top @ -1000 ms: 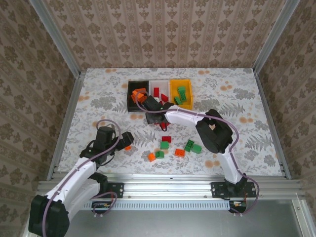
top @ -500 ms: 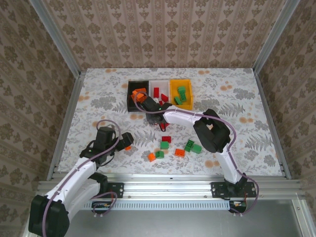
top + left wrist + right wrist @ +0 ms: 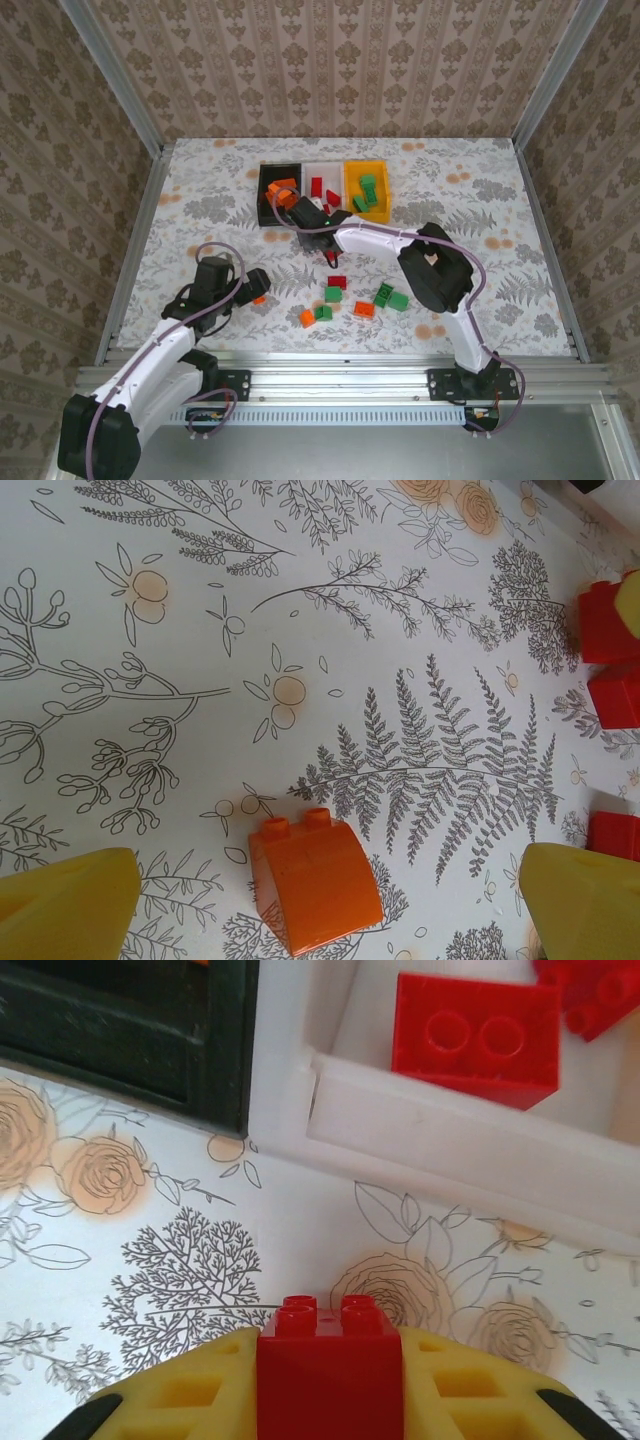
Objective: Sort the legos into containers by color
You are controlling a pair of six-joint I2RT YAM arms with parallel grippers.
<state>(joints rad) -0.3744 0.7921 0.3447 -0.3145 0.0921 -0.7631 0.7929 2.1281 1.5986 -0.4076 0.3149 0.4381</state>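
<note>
My right gripper (image 3: 330, 1400) is shut on a red lego (image 3: 330, 1365), held just above the table in front of the white container (image 3: 450, 1140); another red lego (image 3: 475, 1035) lies inside it. From above, the right gripper (image 3: 327, 256) sits just before the row of black (image 3: 261, 195), white (image 3: 322, 165) and yellow (image 3: 387, 190) containers. My left gripper (image 3: 320, 910) is open, its yellow fingers (image 3: 60, 900) wide on either side of an orange curved lego (image 3: 315, 880) on the table. The top view shows this left gripper (image 3: 257, 290) at the left.
Loose legos lie between the arms: a red one (image 3: 337, 282), green ones (image 3: 333, 294) (image 3: 384, 293) (image 3: 398, 300) and orange ones (image 3: 307, 318) (image 3: 364, 309). Orange legos fill the black container, green ones the yellow. Red legos (image 3: 605, 625) show at the left wrist view's right edge.
The right gripper's jaws have closed on the red lego near the containers. The left arm has stayed still.
</note>
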